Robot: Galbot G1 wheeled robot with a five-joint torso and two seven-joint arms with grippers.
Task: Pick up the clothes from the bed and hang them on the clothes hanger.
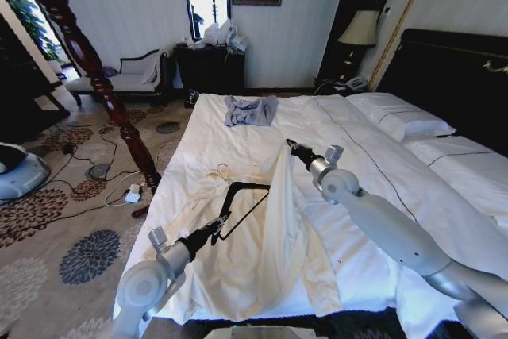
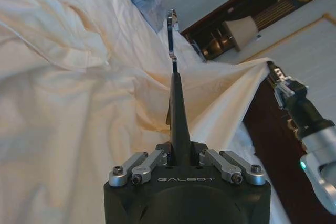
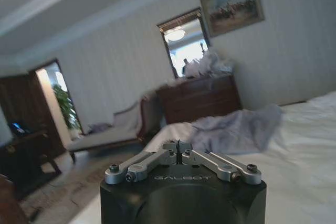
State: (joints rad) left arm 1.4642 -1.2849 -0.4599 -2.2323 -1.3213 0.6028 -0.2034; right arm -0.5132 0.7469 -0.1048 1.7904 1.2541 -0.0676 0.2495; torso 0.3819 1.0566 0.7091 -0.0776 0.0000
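Left claw clamped on hanger, hook apparently bedward, right claw pinching cream shirt

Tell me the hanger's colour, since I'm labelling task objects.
Black, with a silver metal hook; the clothes hanger shows best in the head view, held by the left gripper.

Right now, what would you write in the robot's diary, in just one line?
left gripper: shut on clothes hanger | right gripper: shut on clothes, corner lifted off bed | clothes not yet on hanger
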